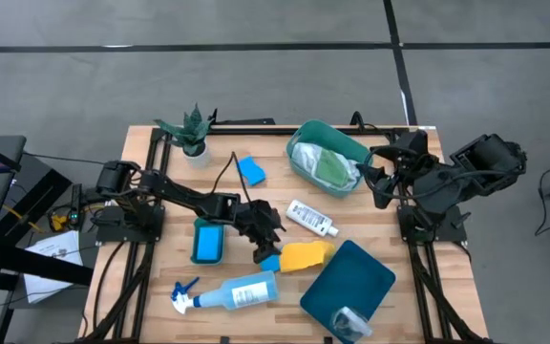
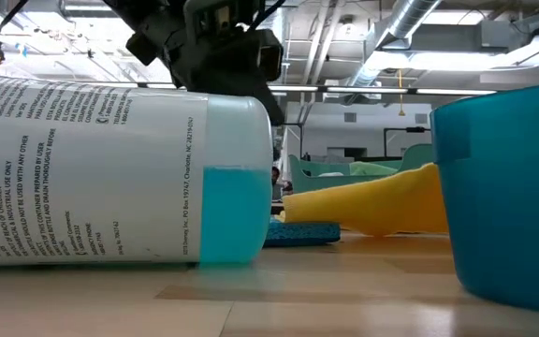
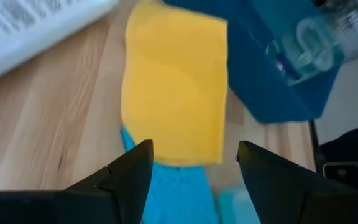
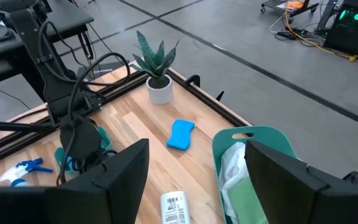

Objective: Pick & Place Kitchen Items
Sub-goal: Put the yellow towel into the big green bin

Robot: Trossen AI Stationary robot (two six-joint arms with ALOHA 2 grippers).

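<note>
Left gripper [image 1: 267, 250]: fingers parted, empty, poised over a small blue rectangular sponge [image 1: 270, 262] lying partly under the yellow cloth [image 1: 306, 255]; pale-blue spray bottle [image 1: 235, 292] on its side just beside; small white bottle [image 1: 312, 218] near; dark-blue open bin [image 1: 349, 282] touching the cloth's far edge; teal plastic tub [image 1: 306, 134] holding white and green cloths [image 1: 327, 166]. Right gripper [image 1: 378, 177]: spread wide, empty, high above the table.

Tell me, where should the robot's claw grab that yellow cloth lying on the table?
Probably from above, at the cloth's near edge. The yellow cloth lies humped, one end overlapping a blue sponge, so that raised end gives the fingers something to pinch. The left gripper hangs open just there; the right gripper waits high above the table.
</note>
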